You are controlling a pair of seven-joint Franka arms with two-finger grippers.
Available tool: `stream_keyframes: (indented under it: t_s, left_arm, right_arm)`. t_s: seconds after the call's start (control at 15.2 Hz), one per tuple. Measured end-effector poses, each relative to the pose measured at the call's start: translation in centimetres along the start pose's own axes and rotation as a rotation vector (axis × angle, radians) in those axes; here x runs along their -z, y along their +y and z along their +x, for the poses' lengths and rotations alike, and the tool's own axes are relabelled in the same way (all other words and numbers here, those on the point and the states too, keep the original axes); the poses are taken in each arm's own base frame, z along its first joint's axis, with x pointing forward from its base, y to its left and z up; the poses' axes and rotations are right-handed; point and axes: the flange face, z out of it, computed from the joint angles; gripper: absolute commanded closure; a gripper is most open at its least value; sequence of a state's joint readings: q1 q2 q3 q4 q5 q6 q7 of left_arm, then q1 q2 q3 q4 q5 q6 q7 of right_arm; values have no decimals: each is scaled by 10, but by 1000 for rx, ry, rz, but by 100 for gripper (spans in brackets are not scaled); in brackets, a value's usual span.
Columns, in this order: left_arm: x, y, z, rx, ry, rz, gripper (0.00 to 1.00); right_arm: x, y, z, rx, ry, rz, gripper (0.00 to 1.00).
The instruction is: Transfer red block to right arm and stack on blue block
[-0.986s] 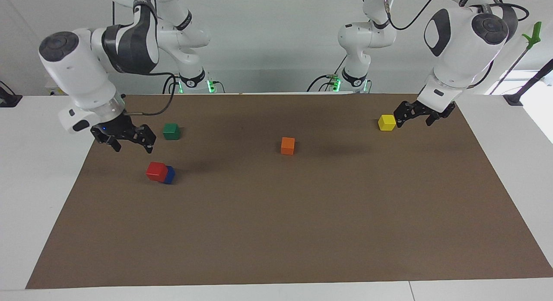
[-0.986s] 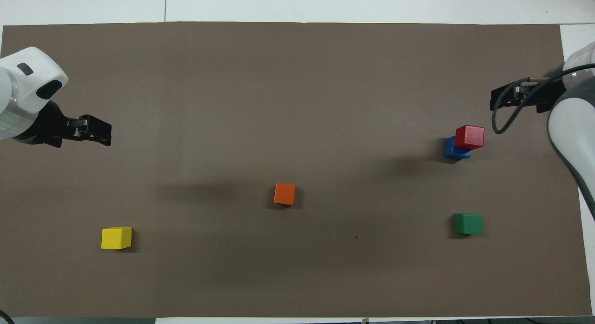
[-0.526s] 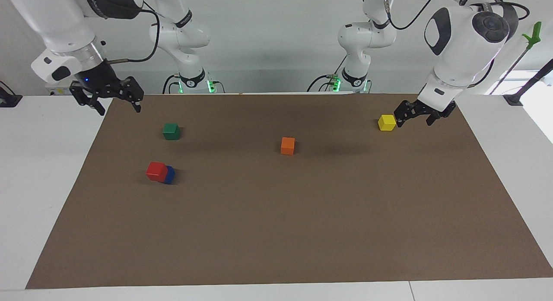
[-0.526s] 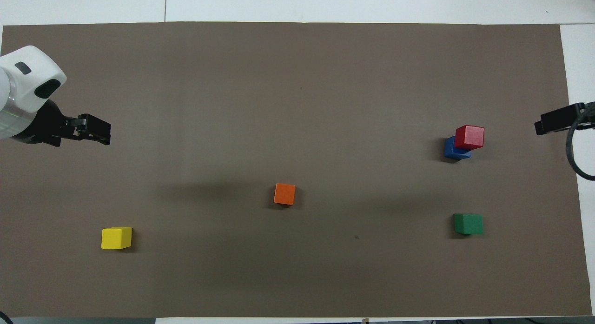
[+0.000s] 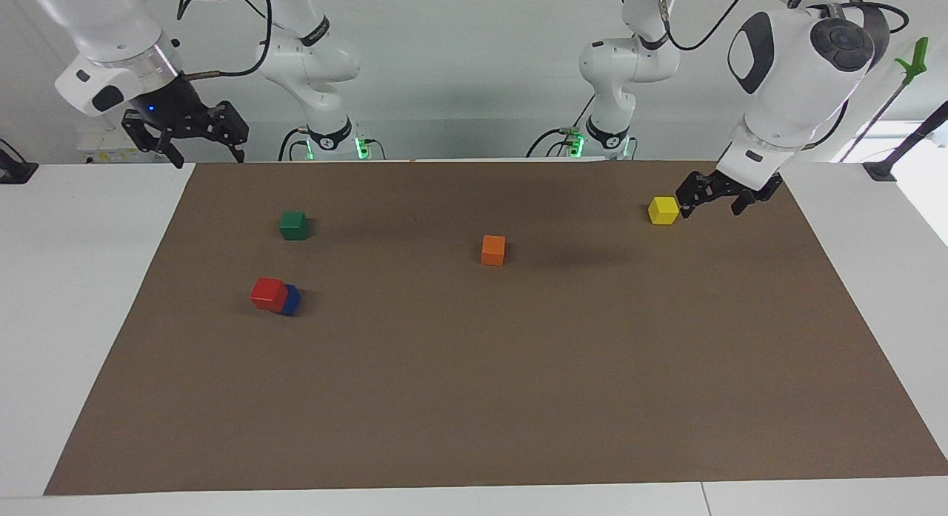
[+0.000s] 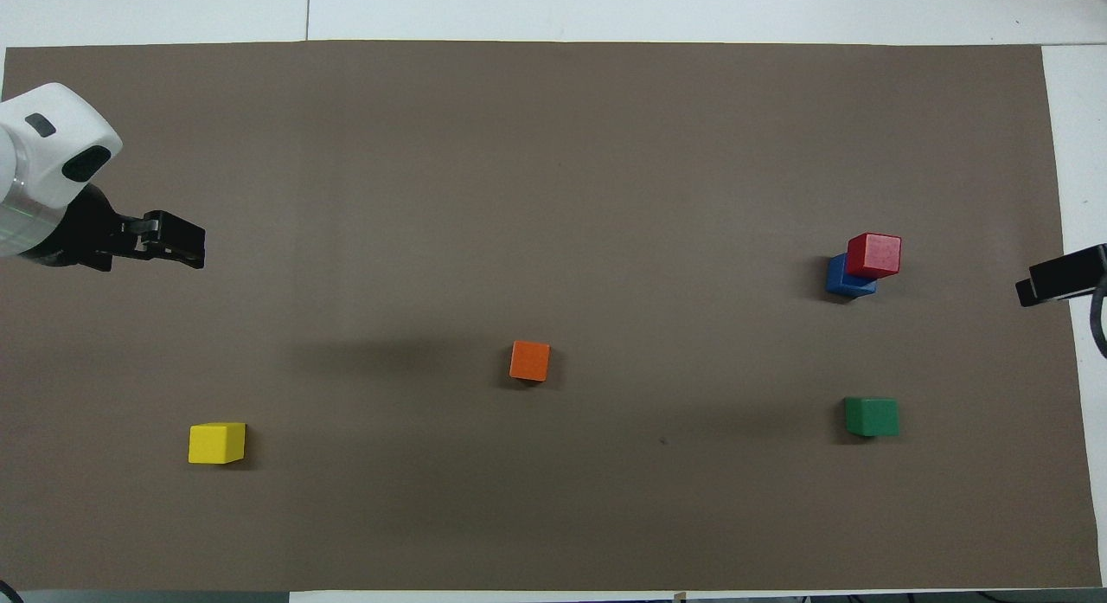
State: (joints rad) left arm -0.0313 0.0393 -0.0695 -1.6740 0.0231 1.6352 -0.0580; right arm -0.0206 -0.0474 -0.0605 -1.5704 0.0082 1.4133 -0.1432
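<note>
- Right gripper [image 5: 201, 149] is up in the air over the mat's edge at the right arm's end, fingers spread wide, holding nothing.
- Left gripper [image 5: 713, 199] hangs high at the left arm's end, well apart from the yellow block [image 5: 663, 209]. Its fingers are apart w/ nothing between them.
- Red block [image 5: 267, 293] sits on top of the blue block [image 5: 291, 300], but off-center, hanging over toward the right arm's end. Blue pokes out on one side.
- Green block [image 5: 294, 224] is nearer the robots than the stack, w/ open mat between them.
- Orange block [image 5: 493, 249] sits about mid-mat, well apart from the rest.
- Brown mat [image 5: 518, 397] has lots of bare room on the part farther from the robots, out to its edge.
</note>
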Motion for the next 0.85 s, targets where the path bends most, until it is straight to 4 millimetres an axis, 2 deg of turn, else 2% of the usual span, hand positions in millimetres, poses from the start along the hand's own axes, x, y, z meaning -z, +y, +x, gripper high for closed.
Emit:
stream_keyframes:
  t_s: [0.39, 0.85]
  left_arm:
    - [1, 1, 1, -2, 8, 0, 0]
    - [2, 2, 2, -3, 21, -1, 0]
  right_arm:
    - [2, 4, 8, -4, 73, -15, 0]
    - [4, 5, 8, -5, 80, -34, 0]
